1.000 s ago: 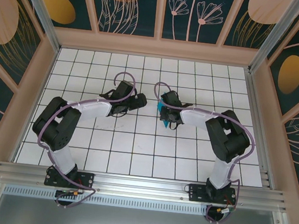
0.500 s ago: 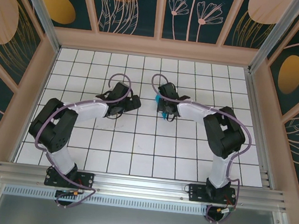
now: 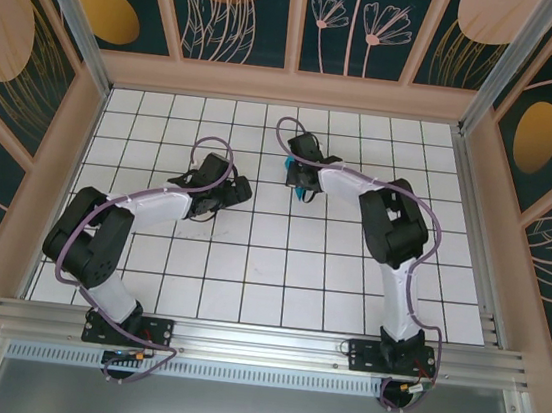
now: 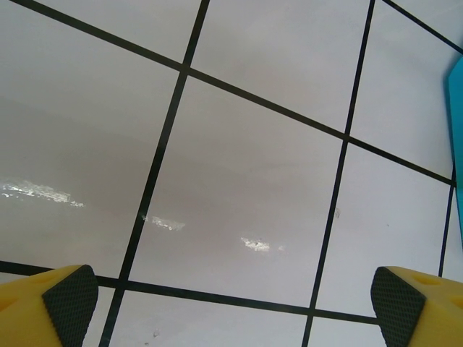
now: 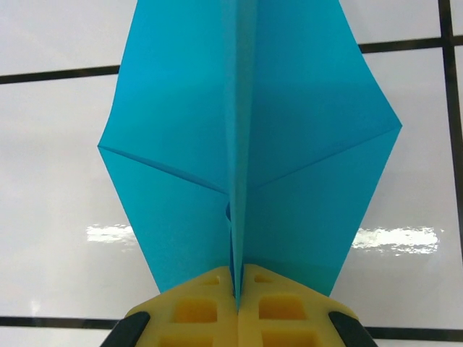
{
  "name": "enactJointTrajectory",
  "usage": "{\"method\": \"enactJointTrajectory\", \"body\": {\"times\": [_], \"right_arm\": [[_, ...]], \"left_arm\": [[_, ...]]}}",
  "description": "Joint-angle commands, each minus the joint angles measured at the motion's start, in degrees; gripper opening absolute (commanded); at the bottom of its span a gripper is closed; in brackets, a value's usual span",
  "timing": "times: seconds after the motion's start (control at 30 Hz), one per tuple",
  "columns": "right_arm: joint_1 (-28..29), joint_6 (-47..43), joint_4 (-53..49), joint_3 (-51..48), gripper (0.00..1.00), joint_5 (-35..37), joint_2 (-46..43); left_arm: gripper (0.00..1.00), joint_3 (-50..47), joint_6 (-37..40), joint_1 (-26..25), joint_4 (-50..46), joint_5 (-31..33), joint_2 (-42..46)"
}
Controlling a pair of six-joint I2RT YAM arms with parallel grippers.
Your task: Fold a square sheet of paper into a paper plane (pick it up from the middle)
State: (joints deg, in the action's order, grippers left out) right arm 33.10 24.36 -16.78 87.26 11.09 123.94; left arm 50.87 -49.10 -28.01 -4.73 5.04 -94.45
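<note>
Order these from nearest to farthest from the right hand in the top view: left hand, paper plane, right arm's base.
1. paper plane: pinched in the right hand itself, toward the back.
2. left hand: open, just to its left.
3. right arm's base: far off at the near edge, right side.

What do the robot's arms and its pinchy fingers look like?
Both arms are smooth white tubes with chunky black joints: the left arm and the right arm. A thin purple cable loops along each one. The fingers are bright yellow with bumpy black pads, and the right gripper has little square holes in its yellow.
</note>
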Motion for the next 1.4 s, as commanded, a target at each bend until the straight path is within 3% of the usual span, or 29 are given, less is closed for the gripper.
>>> {"method": "enactJointTrajectory", "body": {"times": [0.0, 0.37, 0.5, 0.63, 0.83, 0.97, 1.07, 1.23, 1.37], "right_arm": [[-0.4, -0.3, -3.6, 2.6, 0.06, 1.1, 2.1], [-0.4, 0.2, -6.2, 5.2, 0.18, 0.7, 2.0], [-0.4, 0.4, -8.2, 7.6, 0.27, 0.1, -2.3], [-0.6, 0.8, -9.4, 8.8, 0.44, 0.1, -8.3], [-1.4, -0.5, -4.8, 2.5, 0.63, 5.1, -20.6], [-6.0, -3.5, 2.3, -7.1, 0.77, 12.2, -30.5], [-10.5, -5.0, 6.7, -14.9, 0.98, 14.7, -36.9], [-20.0, -6.3, 12.4, -27.0, 0.99, 19.3, -43.4], [-27.0, -7.2, 19.7, -37.0, 0.99, 19.6, -44.6]], "left_arm": [[0.98, -0.4, 1.0, 0.4, -0.6, 0.3, 0.8], [0.99, 0.8, 1.4, 0.6, -0.9, 0.4, 1.1], [0.99, 3.4, 2.3, 1.3, -2.0, 1.7, 1.7], [0.98, 7.0, 4.0, 2.6, -3.1, 4.4, 3.2], [0.99, 10.2, 9.4, 5.6, -4.0, 11.6, 6.5], [0.98, 8.3, 14.7, 7.5, -1.8, 19.0, 11.1], [0.98, 2.3, 18.4, 9.3, 4.2, 24.5, 16.2], [0.99, -9.1, 21.9, 12.8, 14.8, 36.2, 22.7], [0.98, -19.3, 25.0, 15.4, 26.7, 41.0, 25.7]]}}
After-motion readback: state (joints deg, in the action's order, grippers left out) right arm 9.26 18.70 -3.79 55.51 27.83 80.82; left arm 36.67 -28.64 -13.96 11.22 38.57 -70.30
